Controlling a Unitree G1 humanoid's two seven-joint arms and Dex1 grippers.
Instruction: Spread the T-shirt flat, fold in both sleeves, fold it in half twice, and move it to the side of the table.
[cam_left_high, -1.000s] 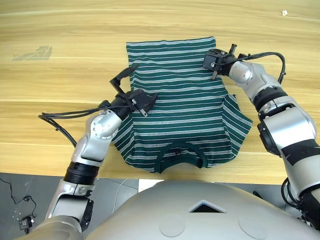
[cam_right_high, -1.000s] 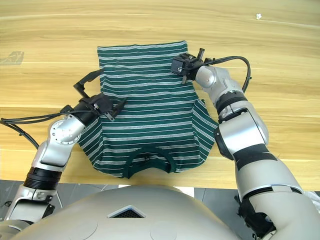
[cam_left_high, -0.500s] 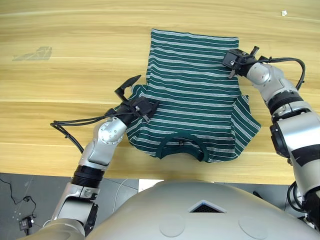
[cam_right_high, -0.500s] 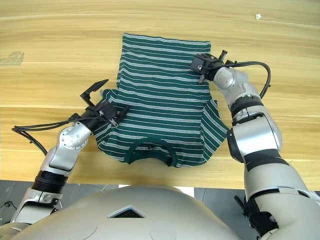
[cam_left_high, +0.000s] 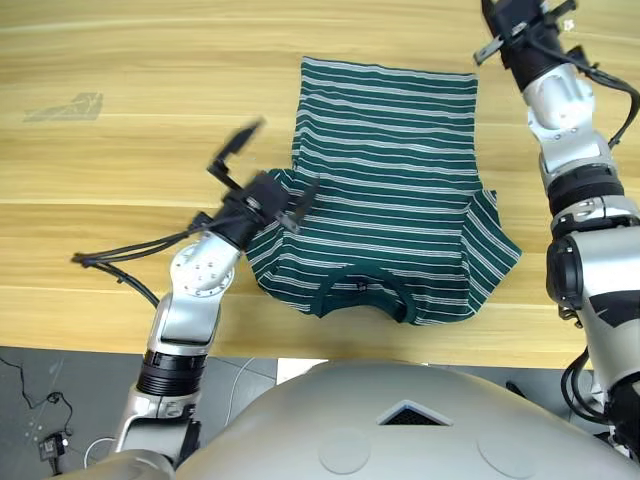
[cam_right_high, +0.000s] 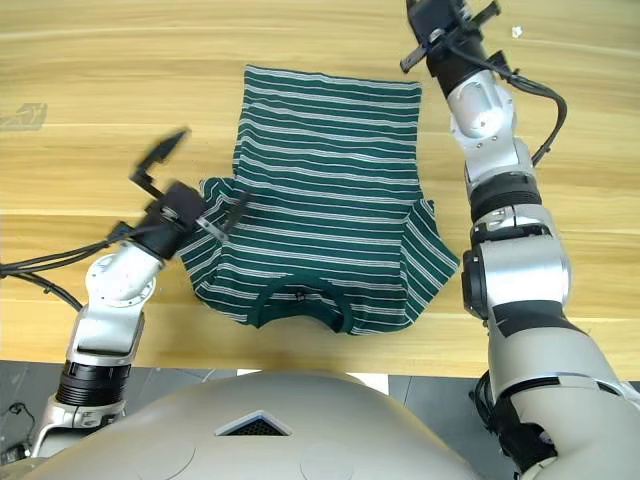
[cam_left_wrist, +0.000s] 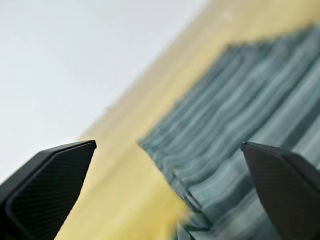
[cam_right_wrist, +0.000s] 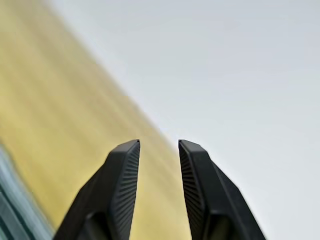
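A green T-shirt (cam_left_high: 390, 180) with white stripes lies on the wooden table (cam_left_high: 150, 60), collar (cam_left_high: 362, 292) toward me and hem at the far side. Its left sleeve (cam_left_high: 272, 215) is bunched against the body; the right sleeve (cam_left_high: 495, 235) lies spread out. My left gripper (cam_left_high: 270, 172) hovers open beside the left sleeve, fingers wide apart with nothing between them in the left wrist view (cam_left_wrist: 167, 145). My right gripper (cam_left_high: 522, 22) is raised beyond the hem's right corner; its fingers (cam_right_wrist: 122, 165) stand slightly apart and hold nothing.
A grey smudge (cam_left_high: 65, 105) marks the table at the far left. A small white scrap (cam_right_high: 517, 32) lies near the right gripper. Black cables (cam_left_high: 130, 250) trail from the left arm. The table's front edge (cam_left_high: 100, 335) runs close to the collar.
Both grippers first dragged the shirt to the right. Then the right gripper let go of the hem and rose to the far side; the left gripper lifted.
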